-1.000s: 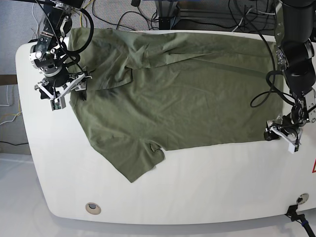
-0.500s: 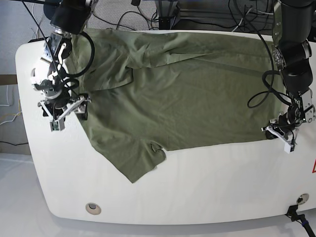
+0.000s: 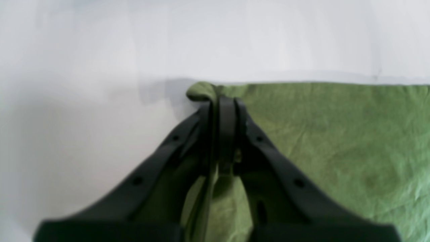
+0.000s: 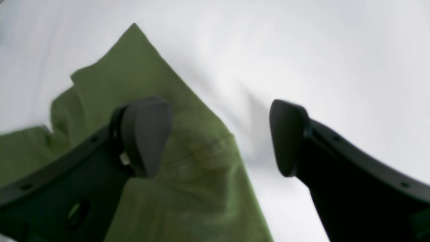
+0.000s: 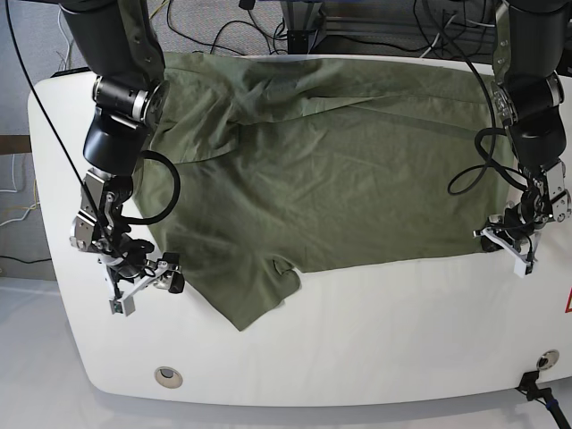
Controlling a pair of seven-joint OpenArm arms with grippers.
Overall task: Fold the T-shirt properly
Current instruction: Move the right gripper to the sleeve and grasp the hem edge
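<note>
1. Lying spread out on the white table (image 5: pixel 375 349) is the green T-shirt (image 5: pixel 340 170), with wrinkles near its top edge.
2. One sleeve sticks out toward the front edge of the table.
3. The left gripper (image 3: pixel 223 104) has its jaws pressed together on a corner of the T-shirt (image 3: pixel 336 141), and a little fold of cloth pokes out past the tips.
4. In the base view this left gripper (image 5: pixel 508 243) sits at the shirt's edge on the right.
5. The right gripper (image 4: pixel 218 134) has its jaws wide apart and holds nothing.
6. One of its fingers (image 4: pixel 144 134) is over the T-shirt (image 4: pixel 188 188); the other is over bare table.
7. In the base view the right gripper (image 5: pixel 143 281) is just beside the sleeve.
</note>
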